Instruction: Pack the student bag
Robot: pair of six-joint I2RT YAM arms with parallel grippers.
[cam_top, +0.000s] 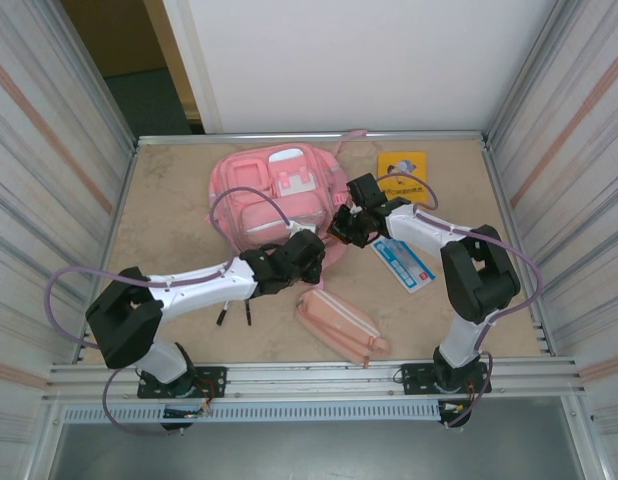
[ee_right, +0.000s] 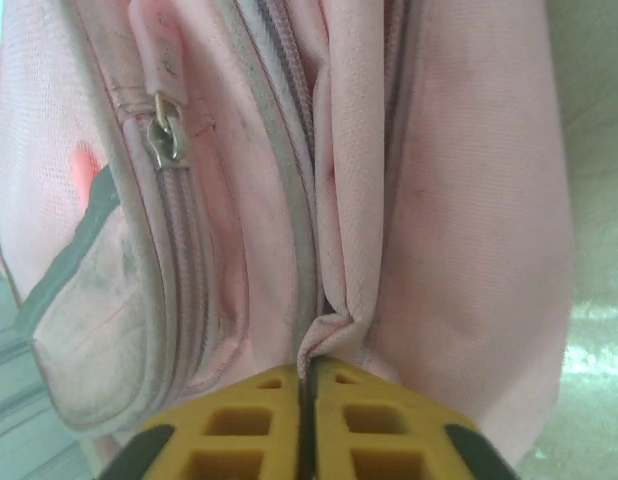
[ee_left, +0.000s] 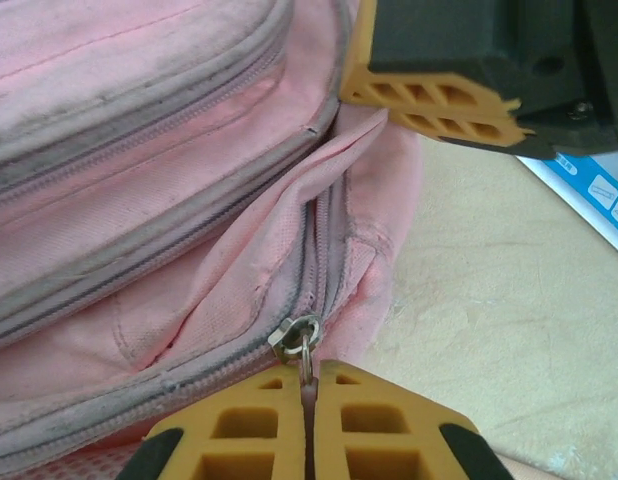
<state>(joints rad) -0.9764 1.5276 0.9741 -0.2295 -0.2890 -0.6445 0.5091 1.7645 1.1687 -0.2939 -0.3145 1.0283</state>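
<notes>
Both grippers closed on the student bag's right side

The table (cam_top: pixel 179 230) carries the student bag (cam_top: pixel 274 190) at far centre, lying flat with its front pockets up. The right gripper (ee_right: pixel 309 375) is at the bag's right edge, jaws pressed together on a pinched fold of pink fabric beside a zip line. The left gripper (ee_left: pixel 307 385) is at the bag's near right corner, jaws closed on the zip pull (ee_left: pixel 297 335). A pink pencil case (cam_top: pixel 339 322) lies near of the bag, a blue-and-white booklet (cam_top: pixel 402 262) lies to its right, and a yellow card (cam_top: pixel 403 165) lies at far right.
</notes>
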